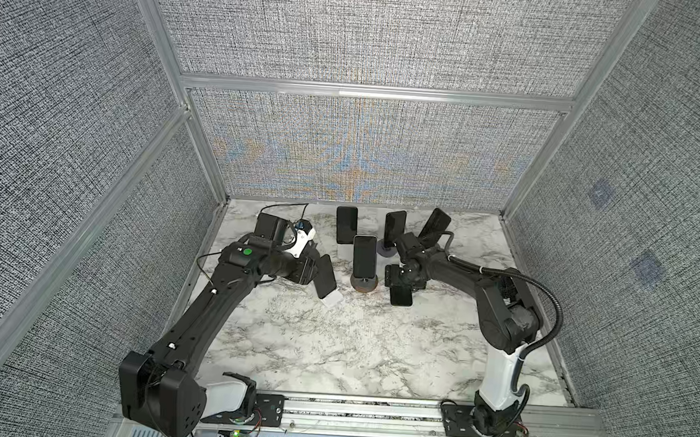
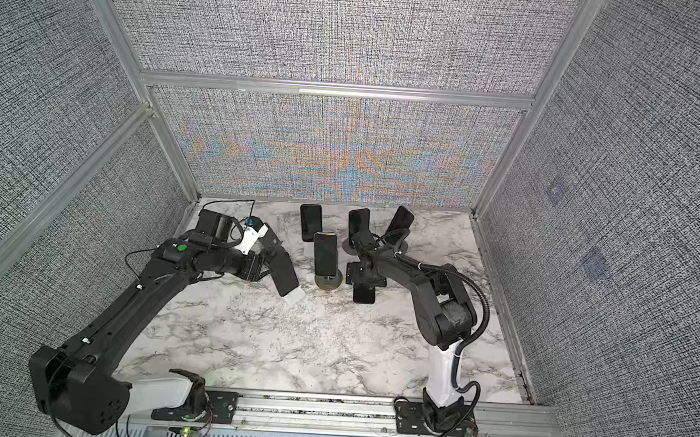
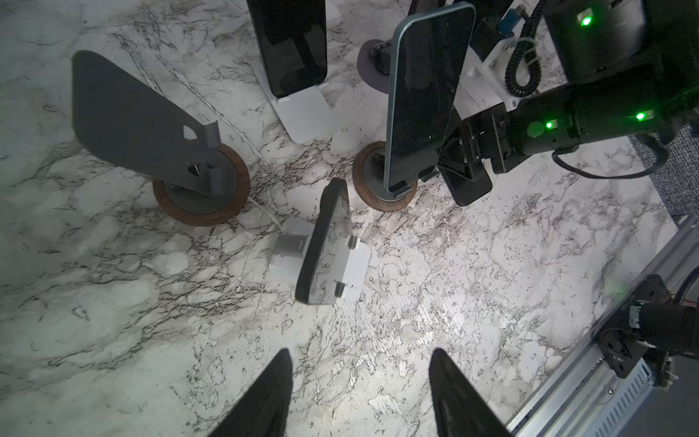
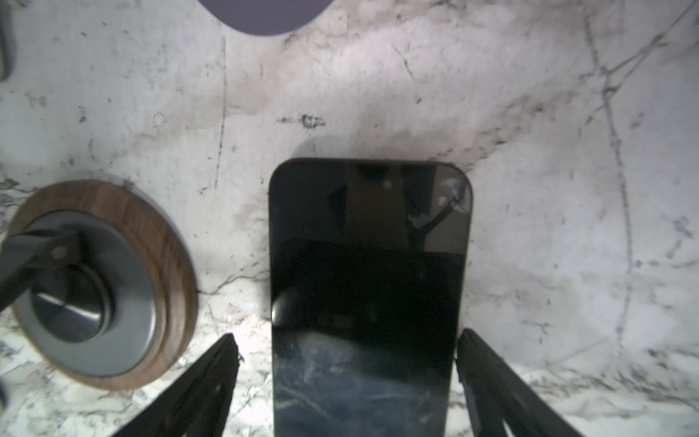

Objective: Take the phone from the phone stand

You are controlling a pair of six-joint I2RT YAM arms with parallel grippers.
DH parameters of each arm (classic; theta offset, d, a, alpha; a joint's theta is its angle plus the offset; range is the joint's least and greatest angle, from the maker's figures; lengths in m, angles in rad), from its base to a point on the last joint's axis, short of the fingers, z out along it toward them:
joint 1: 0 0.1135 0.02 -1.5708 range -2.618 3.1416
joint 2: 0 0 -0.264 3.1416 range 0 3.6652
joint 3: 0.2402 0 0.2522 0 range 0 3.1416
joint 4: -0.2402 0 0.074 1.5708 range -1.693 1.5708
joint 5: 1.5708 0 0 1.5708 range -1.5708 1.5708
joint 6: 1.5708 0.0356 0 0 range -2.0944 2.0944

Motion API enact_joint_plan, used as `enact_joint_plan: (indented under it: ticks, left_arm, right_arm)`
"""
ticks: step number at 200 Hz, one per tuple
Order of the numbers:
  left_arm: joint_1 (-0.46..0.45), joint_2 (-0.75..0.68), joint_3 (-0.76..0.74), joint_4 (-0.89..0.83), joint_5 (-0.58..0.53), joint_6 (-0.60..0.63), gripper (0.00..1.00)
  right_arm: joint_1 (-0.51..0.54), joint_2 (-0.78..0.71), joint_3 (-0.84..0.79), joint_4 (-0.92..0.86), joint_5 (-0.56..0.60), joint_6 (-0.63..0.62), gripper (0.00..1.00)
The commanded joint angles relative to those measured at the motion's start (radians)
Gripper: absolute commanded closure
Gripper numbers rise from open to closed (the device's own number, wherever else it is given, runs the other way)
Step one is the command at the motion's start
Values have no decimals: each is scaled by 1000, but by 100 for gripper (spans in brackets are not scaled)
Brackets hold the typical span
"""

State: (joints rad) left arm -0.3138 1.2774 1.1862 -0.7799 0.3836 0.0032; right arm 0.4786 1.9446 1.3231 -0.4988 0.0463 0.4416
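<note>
A black phone (image 4: 370,265) lies flat on the marble table (image 1: 332,351) between the fingers of my right gripper (image 4: 348,335), which is open; one finger stands clear of the phone's edge, the other sits close beside it. In both top views that phone (image 1: 401,295) shows just below the right gripper (image 1: 398,278). A second phone (image 3: 325,246) leans on a small white stand (image 3: 355,261), ahead of my open, empty left gripper (image 3: 360,352). In a top view this phone (image 1: 326,280) is beside the left gripper (image 1: 311,273).
A blue-edged phone (image 1: 364,255) stands upright on a wood-rimmed round stand (image 1: 364,286) between the arms. Three more phones (image 1: 346,224) stand on stands along the back wall. An empty grey stand with a wooden base (image 3: 196,189) is near the left gripper.
</note>
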Motion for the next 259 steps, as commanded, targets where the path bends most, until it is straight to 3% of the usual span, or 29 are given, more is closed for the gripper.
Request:
enact_joint_plan:
  ticks: [1,19,60,109,162,241,259]
  left_arm:
    - [2,-9,-3,16,0,25,36]
    - [1,-14,-8,24,23,50,31]
    - [1,-13,7,33,-3,60,18]
    - [-1,64,105,-38,-48,112,7]
    - [-17,138,119,-29,-25,114,7]
    - [-11,208,135,-28,7,135,14]
    - [-8,229,149,-39,9,134,21]
  right_arm:
    - [2,-25,2,-27,6,-13,8]
    - [1,-51,5,-57,1,-32,1]
    - [-11,-160,-71,-128,80,-67,1]
    - [-18,-344,-222,-159,69,-160,1]
    - [-21,-494,-378,-68,-9,-151,1]
    - [-35,-475,-397,-3,-47,-171,2]
    - [-40,-473,-398,-2,-54,-177,2]
